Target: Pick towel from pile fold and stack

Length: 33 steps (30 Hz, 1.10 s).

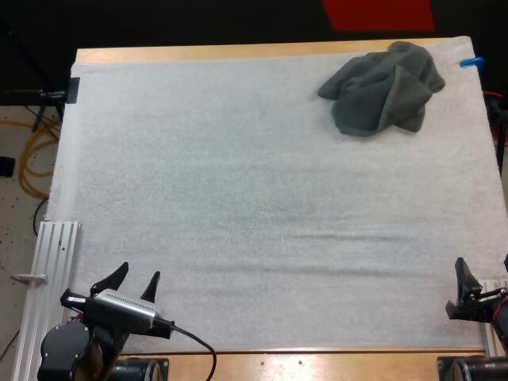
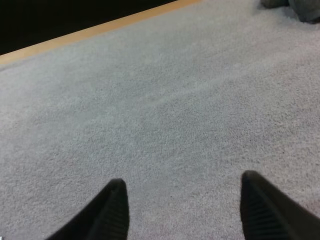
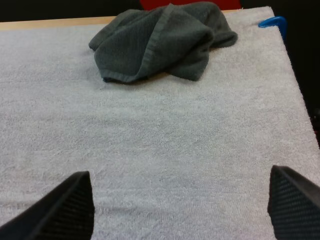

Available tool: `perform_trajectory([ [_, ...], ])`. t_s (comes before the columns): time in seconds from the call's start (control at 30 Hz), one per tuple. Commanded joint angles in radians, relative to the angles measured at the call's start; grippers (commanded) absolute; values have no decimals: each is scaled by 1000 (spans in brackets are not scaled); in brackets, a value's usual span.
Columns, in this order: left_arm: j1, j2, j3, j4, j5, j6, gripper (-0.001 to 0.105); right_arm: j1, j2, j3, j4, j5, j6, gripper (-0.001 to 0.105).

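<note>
The crumpled towel (image 1: 381, 87) lies in a heap on the white mat (image 1: 238, 198), close to the far edge of the tabletop (image 1: 238, 52). The left hand (image 1: 136, 278) is well apart from the towel, diagonally across the mat, fingers spread and holding nothing. The right hand (image 3: 182, 185) faces the towel from the near side, also wide open and empty. A dark patch far beyond the left hand is probably the towel's edge.
</note>
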Motion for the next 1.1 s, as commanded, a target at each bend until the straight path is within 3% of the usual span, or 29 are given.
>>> perform_trajectory([
  [0.0,-5,-139,1,-10,5,-11,61,0,-44,-4,-4,-3,2,70],
  [0.03,-5,-139,1,-10,5,-11,68,0,-44,-4,-4,-3,7,70],
  [0.1,-5,-139,1,-10,5,-11,72,0,-44,-4,-4,-3,27,70],
  [0.23,-5,-139,1,-10,5,-11,72,0,-44,-4,-2,-3,88,70],
  [0.43,-5,-139,6,-22,3,-20,72,0,-42,-4,1,-3,85,70],
  [0.63,-5,-56,-13,-79,-20,-93,72,0,1,-17,2,72,77,70],
  [0.9,-5,216,-181,-101,132,-84,72,0,196,-157,9,59,16,70],
  [1.07,-5,404,-315,-131,289,-84,72,0,345,-300,9,-82,21,70],
])
